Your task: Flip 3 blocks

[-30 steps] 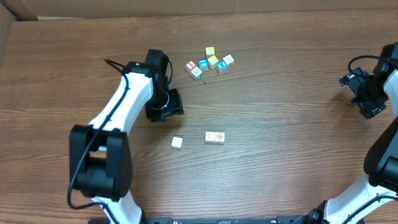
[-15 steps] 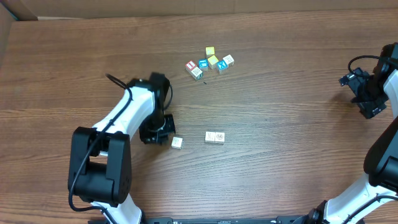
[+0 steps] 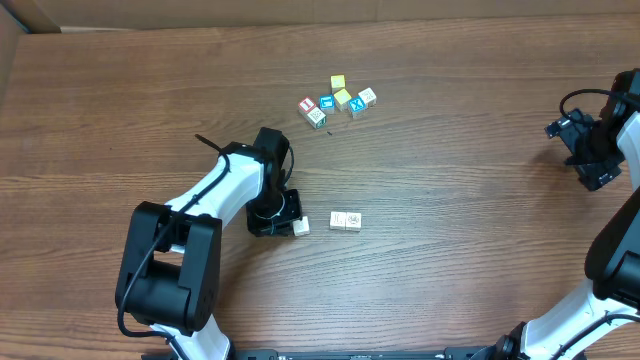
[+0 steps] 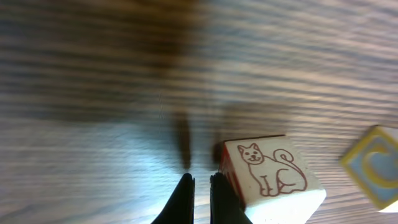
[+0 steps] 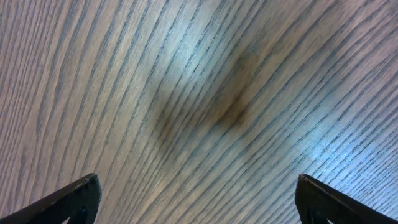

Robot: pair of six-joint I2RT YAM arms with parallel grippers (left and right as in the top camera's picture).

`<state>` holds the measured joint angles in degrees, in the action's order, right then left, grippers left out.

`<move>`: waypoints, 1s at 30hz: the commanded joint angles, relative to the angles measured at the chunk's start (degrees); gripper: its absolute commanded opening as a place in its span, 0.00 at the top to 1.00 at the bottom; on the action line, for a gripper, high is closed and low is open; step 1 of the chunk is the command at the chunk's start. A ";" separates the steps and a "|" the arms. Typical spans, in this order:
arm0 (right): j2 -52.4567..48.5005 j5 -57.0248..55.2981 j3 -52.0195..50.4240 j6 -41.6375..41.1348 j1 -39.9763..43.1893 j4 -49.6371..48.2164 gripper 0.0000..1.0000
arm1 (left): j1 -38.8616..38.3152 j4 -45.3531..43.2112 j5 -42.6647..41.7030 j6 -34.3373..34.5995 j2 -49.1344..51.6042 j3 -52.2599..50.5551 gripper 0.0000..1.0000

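Now the left jaws, clenched on nothing, sit just left of the dog block (image 4: pixel 272 177). A push seems in hand: next, slide it right toward the other two blocks. Right jaws hang released.

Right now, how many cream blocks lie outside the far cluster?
3: first block beside the shut left pincer; second block and third block touching, just beyond. Arm may hide others.

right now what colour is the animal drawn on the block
Red, on the block; left wrist view.
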<state>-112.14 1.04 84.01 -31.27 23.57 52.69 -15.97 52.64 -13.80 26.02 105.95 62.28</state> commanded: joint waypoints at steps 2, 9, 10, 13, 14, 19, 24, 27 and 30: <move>-0.15 -0.57 0.87 0.20 0.02 -0.13 0.00 | -0.57 -1.95 -2.14 1.31 -0.66 -0.42 0.96; -0.15 -0.57 0.87 0.20 0.02 -0.13 0.00 | -0.59 -4.61 -2.56 2.89 -0.66 -0.42 0.96; -0.15 -0.57 0.87 0.20 0.02 -0.13 0.00 | -0.59 -4.87 -2.73 3.17 -0.66 -0.42 0.96; -0.15 -0.57 0.87 0.20 0.02 -0.13 0.00 | -0.59 -5.40 -2.82 4.09 -0.66 -0.42 0.96; -0.15 -0.57 0.87 0.20 0.02 -0.13 0.00 | -0.59 -5.57 -2.84 4.28 -0.66 -0.42 0.96; -0.15 -0.57 0.87 0.20 0.02 -0.13 0.00 | -0.72 -6.69 -3.89 4.79 -0.66 -0.42 0.95; -0.15 -0.57 0.87 0.20 0.02 -0.13 0.00 | -0.55 -5.88 -2.40 4.85 -0.66 -0.42 0.96; -0.15 -0.57 0.87 0.20 0.02 -0.13 0.00 | -0.57 -3.39 0.07 4.85 -0.66 -0.42 0.96; -0.15 -0.57 0.87 0.20 0.02 -0.13 0.00 | -0.87 -1.42 0.22 4.33 -0.66 -0.42 0.96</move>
<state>-112.14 1.04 84.01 -31.24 23.57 52.71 -16.43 49.98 -15.09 30.11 105.97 62.26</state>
